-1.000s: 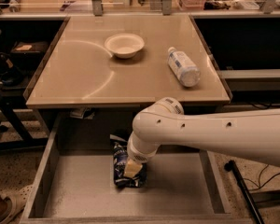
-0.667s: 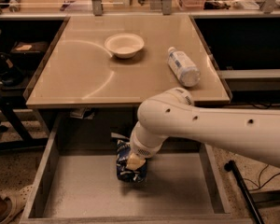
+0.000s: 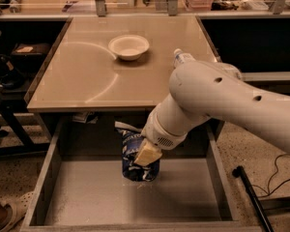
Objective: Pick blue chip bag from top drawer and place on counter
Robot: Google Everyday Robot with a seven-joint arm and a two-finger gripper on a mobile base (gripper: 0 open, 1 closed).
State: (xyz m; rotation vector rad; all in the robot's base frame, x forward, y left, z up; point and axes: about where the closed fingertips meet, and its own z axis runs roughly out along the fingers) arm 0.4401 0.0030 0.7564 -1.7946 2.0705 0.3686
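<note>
The blue chip bag (image 3: 135, 153) is dark navy with white lettering and hangs upright above the floor of the open grey top drawer (image 3: 87, 197). My gripper (image 3: 144, 151) is shut on the bag's upper part and holds it lifted, in front of the counter's front edge. The white arm comes in from the right and hides part of the bag. The beige counter (image 3: 87, 76) lies just behind and above the drawer.
A white bowl (image 3: 129, 46) stands on the counter at the back middle. A clear plastic bottle (image 3: 183, 58) lies on the counter's right side, mostly hidden by my arm. Dark furniture stands at the left; a black cable and pole lie at the right.
My gripper has risen with the blue chip bag, lifting it off the drawer floor. The arm has swung up and now covers most of the bottle.
</note>
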